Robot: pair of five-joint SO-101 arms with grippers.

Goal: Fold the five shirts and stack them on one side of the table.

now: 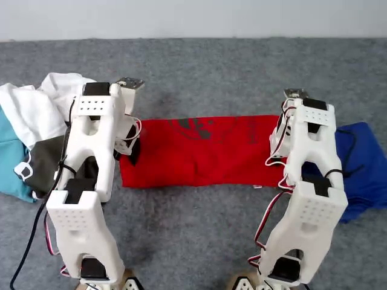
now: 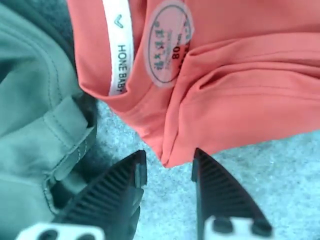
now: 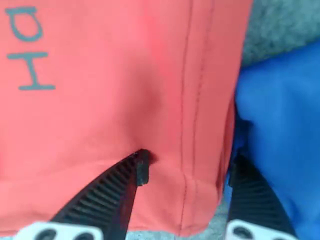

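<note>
A: Red shirt (image 1: 199, 151) lies on the bench (image 1: 199, 235), partly folded?
B: Seemingly. Left end effector (image 2: 169, 159) and right end effector (image 3: 189, 169) gape at its two ends; next, pinch both and fold across.

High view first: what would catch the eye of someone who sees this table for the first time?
The red shirt, folded into a long band, lies across the middle of the table. The left gripper and the right gripper stand open over its two ends. A heap of unfolded shirts lies beyond one end, a blue shirt beyond the other.
</note>
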